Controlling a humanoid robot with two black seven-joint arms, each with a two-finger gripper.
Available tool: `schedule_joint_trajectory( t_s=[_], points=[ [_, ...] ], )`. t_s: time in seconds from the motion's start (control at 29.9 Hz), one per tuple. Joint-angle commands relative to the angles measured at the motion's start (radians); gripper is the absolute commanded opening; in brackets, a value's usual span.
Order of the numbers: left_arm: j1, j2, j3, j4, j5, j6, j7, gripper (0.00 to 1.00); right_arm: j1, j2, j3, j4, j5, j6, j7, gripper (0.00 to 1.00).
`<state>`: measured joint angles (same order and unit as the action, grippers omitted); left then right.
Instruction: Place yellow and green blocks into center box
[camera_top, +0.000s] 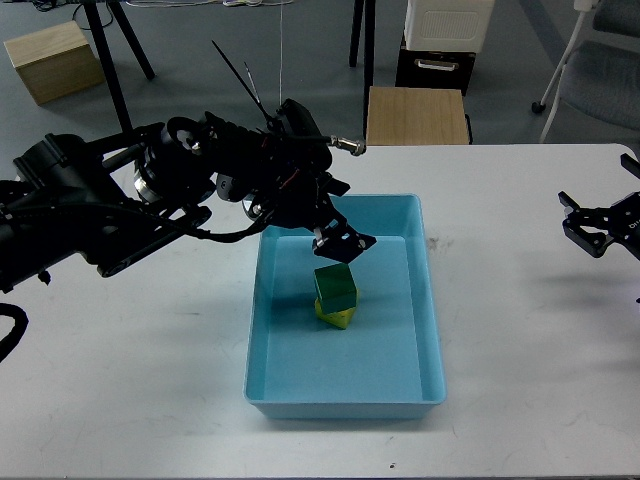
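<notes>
White table (520, 330) carries the tray (432, 300). Green block (335, 287) sits tilted atop yellow block (338, 318) inside it. Left gripper (341, 246) hovers just above, apparently released; a low withdrawal could topple the stack. Right gripper (592, 228) idles, open and empty.

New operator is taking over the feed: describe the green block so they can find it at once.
Find the light blue tray in the middle of the white table. Inside it, just below the left gripper, the green block sits tilted on the yellow block. It is the darker, upper cube of the two.
</notes>
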<state>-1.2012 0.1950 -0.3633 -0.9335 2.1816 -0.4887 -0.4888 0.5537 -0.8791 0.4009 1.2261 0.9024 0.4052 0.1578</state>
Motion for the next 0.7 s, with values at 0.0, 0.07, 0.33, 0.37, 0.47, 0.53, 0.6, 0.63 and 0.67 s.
schedule_joint_trajectory(
  t_s=[0.0,0.07,0.33,0.37,0.47,0.53,0.6,0.63,0.67],
  points=[
    [-0.017,-0.002,-0.221,0.093,-0.052,0.000,0.000,1.00,0.000,-0.003,0.004,0.013,0.001,-0.002,0.000,0.99],
    [-0.034,-0.002,-0.351,0.190,-0.132,0.000,0.000,1.00,0.002,-0.004,0.009,0.016,0.001,0.000,0.000,0.99],
    [-0.051,0.035,-0.589,0.644,-0.774,0.024,0.143,1.00,0.002,-0.012,0.035,0.019,0.001,-0.006,0.000,0.99],
    [-0.049,0.035,-0.585,0.697,-0.895,0.051,0.162,1.00,0.002,-0.012,0.036,0.021,0.001,-0.008,0.000,0.99],
    [-0.032,0.038,-0.574,0.832,-1.295,0.071,0.235,1.00,0.005,-0.012,0.038,0.036,0.001,-0.009,0.000,0.99],
    [-0.017,0.037,-0.574,0.884,-1.530,0.078,0.286,1.00,0.005,-0.012,0.041,0.036,0.001,-0.009,0.000,0.99],
    [-0.003,0.031,-0.575,0.909,-1.737,0.096,0.323,1.00,0.005,-0.012,0.049,0.038,0.003,-0.009,0.000,0.99],
    [0.005,0.029,-0.577,0.913,-1.829,0.111,0.338,1.00,0.005,-0.012,0.052,0.038,0.004,-0.009,0.000,0.99],
    [0.020,0.021,-0.575,0.914,-1.923,0.134,0.355,1.00,0.003,-0.012,0.055,0.042,0.006,-0.009,0.000,0.99]
  ],
)
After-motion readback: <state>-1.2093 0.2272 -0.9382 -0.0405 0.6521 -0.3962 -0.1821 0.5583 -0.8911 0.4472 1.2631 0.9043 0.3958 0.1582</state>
